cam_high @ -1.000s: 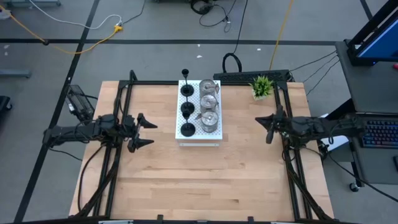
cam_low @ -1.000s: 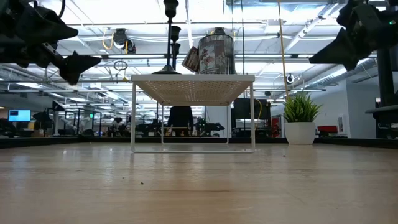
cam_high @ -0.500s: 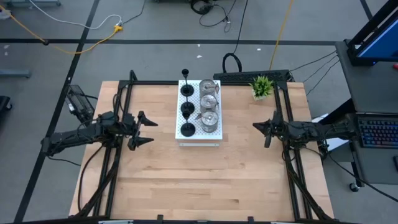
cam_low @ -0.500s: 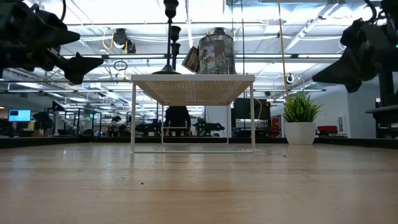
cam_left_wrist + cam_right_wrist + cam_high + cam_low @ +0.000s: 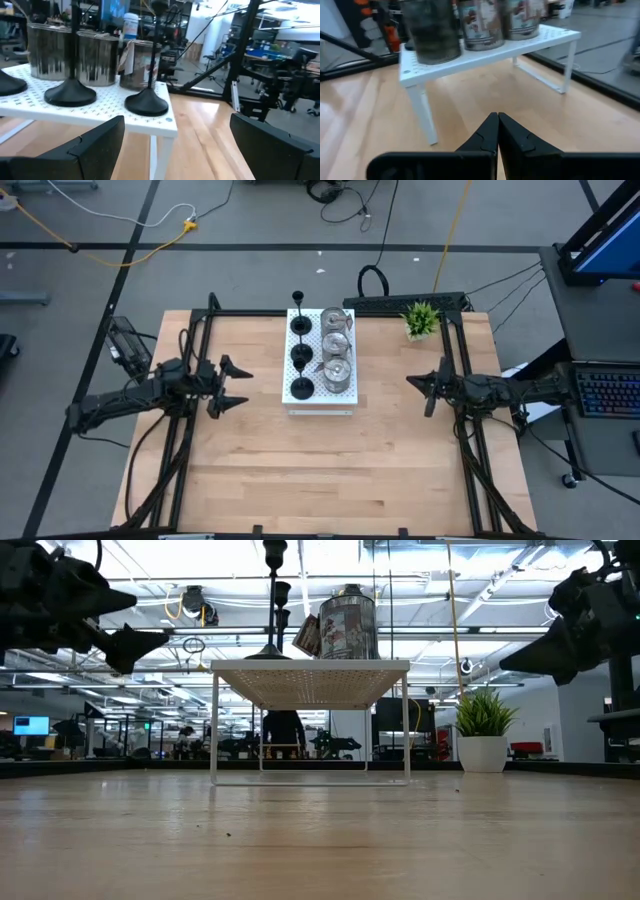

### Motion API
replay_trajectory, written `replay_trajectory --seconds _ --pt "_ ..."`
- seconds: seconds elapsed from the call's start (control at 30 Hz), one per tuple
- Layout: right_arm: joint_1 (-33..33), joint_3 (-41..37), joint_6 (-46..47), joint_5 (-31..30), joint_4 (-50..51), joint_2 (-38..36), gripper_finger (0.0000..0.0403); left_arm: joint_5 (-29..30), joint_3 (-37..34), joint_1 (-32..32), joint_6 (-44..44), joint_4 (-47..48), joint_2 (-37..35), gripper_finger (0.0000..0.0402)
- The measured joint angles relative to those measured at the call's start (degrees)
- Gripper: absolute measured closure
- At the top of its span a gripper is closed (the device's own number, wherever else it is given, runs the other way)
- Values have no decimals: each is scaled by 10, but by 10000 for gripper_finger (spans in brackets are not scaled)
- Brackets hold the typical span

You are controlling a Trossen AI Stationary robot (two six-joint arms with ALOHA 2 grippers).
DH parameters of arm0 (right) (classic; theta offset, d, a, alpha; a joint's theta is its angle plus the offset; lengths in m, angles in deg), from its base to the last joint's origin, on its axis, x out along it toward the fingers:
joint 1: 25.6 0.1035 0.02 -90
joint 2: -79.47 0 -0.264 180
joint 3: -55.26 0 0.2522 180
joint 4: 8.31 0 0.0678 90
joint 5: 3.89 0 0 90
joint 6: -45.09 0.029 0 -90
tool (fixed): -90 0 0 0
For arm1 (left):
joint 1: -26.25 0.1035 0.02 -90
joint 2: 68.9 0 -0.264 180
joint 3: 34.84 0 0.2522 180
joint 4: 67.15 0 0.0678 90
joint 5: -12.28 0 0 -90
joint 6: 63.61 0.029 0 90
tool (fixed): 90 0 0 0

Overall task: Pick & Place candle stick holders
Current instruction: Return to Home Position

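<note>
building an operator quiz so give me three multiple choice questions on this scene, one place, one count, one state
1. Where on the shelf do the silver holders stand? A nearer the left gripper; B nearer the right gripper; C across the middle.
2. How many black holders? A two; B three; C four.
3. Which gripper is open? A left; B right; C both.
Answers: 1 B, high view shows them on that side. 2 B, three round bases in a row. 3 A, left fingers spread, right ones meet.

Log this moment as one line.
holders: six on shelf; left gripper: open, left of shelf; right gripper: shut, right of shelf
</note>
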Motion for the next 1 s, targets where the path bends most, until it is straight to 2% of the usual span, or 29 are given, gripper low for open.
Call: replay_trajectory --seconds 0.2,0.4,0.6,0.8,1.0 --pt "0 -1 -18 -60 -10 0 403 90 0 -34 -2 11 11 37" --pt "0 -1 -48 -59 -30 0 403 119 0 -79 22 -12 19 37" --pt "0 -2 -43 -58 -27 2 403 195 0 -113 24 20 19 37" --pt "0 -2 -42 -58 -27 2 403 199 0 -129 41 22 19 37" --pt "0 -2 -42 -58 -27 2 403 199 0 -133 14 24 19 37"
